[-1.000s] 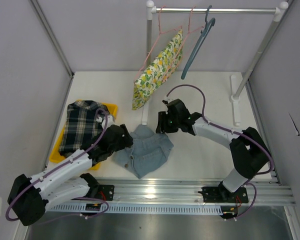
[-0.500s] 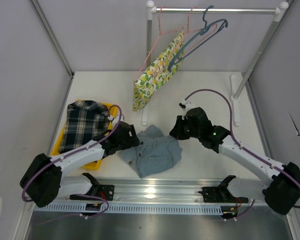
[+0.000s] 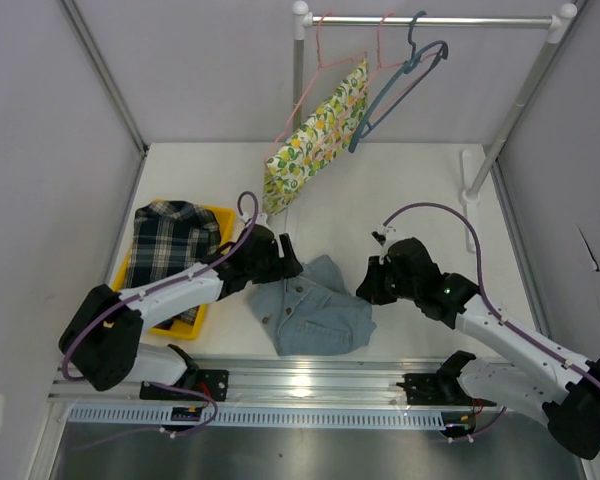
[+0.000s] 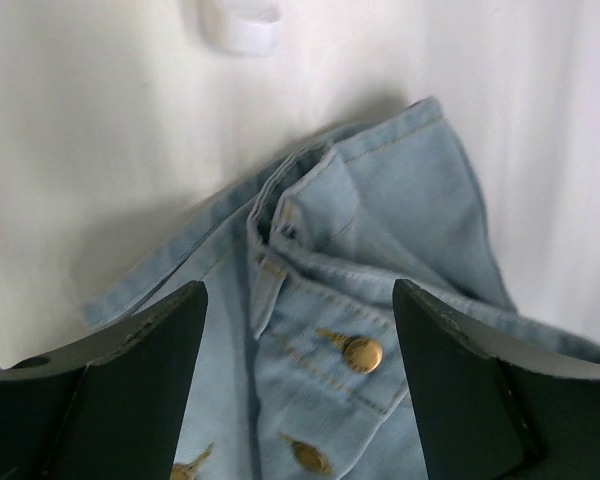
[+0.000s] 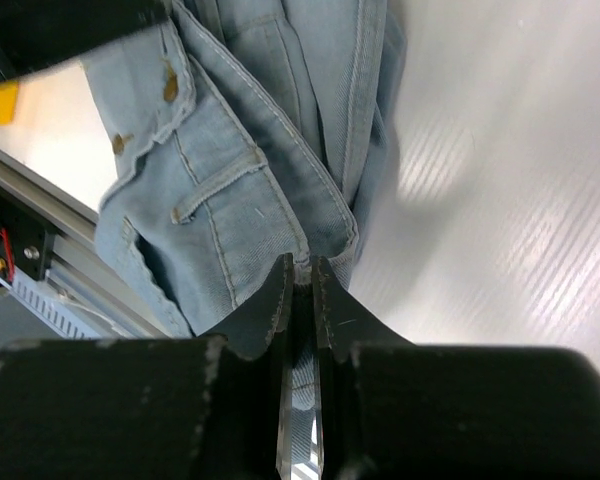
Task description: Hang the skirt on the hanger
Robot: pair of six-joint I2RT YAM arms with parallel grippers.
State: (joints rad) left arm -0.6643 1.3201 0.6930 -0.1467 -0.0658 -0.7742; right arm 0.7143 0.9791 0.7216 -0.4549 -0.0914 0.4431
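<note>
Prob. R gripper (image 5: pixel 300 268) on denim shirt (image 5: pixel 242 175)

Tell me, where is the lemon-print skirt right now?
In the overhead view, the skirt hangs on a pink hanger from the rail at the back, just left of the blue-grey hanger, beyond the denim shirt.

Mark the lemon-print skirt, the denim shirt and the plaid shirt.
lemon-print skirt (image 3: pixel 318 140), top view, middle of the hanging cloth.
denim shirt (image 3: pixel 315 312), top view, middle of the crumpled front.
plaid shirt (image 3: pixel 165 250), top view, middle of the folded cloth.
</note>
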